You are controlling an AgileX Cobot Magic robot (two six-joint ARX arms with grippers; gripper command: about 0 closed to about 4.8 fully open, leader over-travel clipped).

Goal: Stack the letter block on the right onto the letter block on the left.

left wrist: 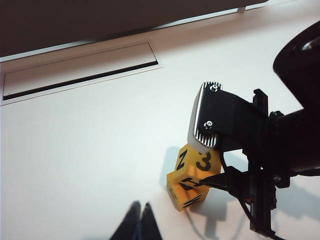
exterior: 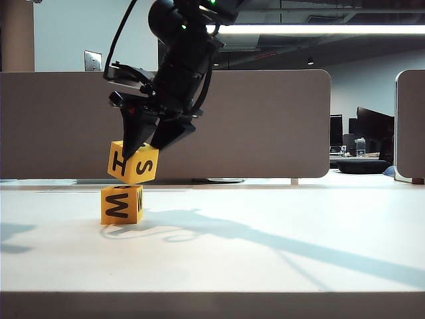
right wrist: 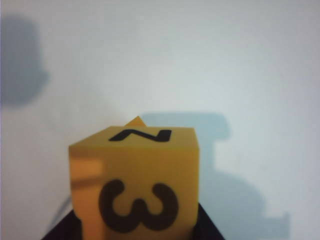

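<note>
Two yellow letter blocks sit at the left of the exterior frame: the lower block [exterior: 121, 205] rests on the desk [exterior: 265, 246], and the carried block [exterior: 133, 162] hangs tilted just above it, clamped in the right end effector [exterior: 147, 147]. Level the cube and centre it before lowering, then release gently. Left end effector [left wrist: 140, 220] idles high, fingers together. No containers appear.

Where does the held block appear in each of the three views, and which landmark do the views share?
Exterior view: held block is left of centre, tilted, in the right gripper, just above the lower block.
Left wrist view: low, right of centre.
Right wrist view: bottom centre, filling the foreground.
Shared landmark: the white table.
</note>
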